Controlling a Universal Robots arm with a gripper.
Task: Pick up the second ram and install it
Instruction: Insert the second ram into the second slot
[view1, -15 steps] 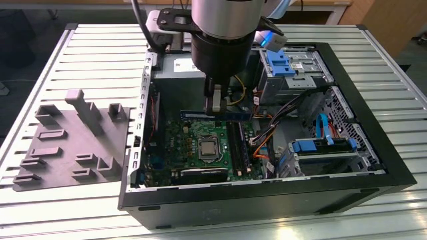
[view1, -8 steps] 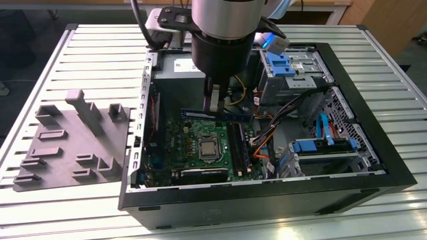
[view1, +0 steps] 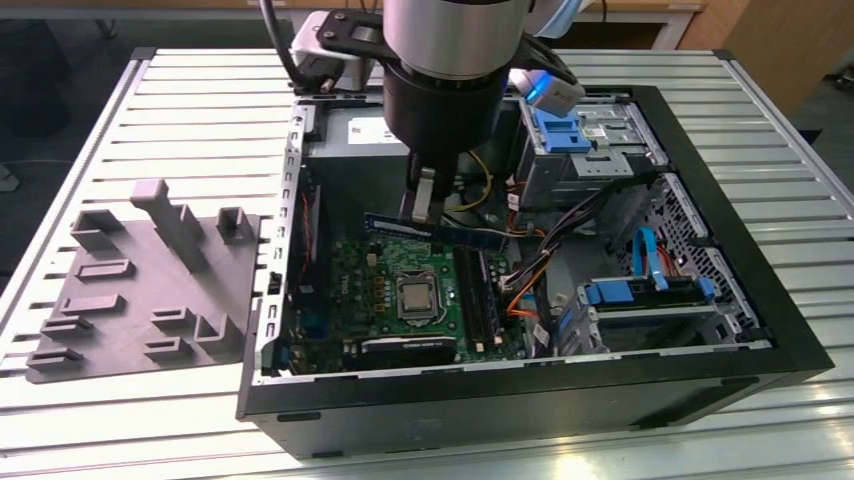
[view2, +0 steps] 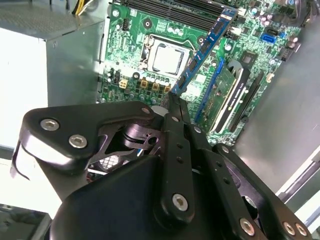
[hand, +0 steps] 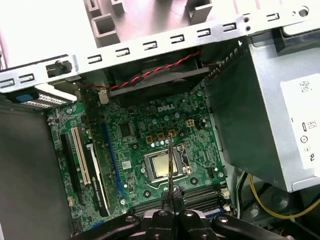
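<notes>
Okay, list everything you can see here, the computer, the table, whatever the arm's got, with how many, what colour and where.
table: one, silver slatted, under everything
computer case: one, black, open, on the table
moulded tray: one, grey, on the table at the exterior view's left of the case
motherboard: one, green, on the case floor
processor: one, silver, in its socket mid-board
power supply: one, grey, inside the case beside the board
drive carriers: two, blue, toward the exterior view's right of the case
second ram: one, dark green-blue, held above the motherboard
gripper: one, black, shut on the second ram
arm: one, silver and black, over the case
</notes>
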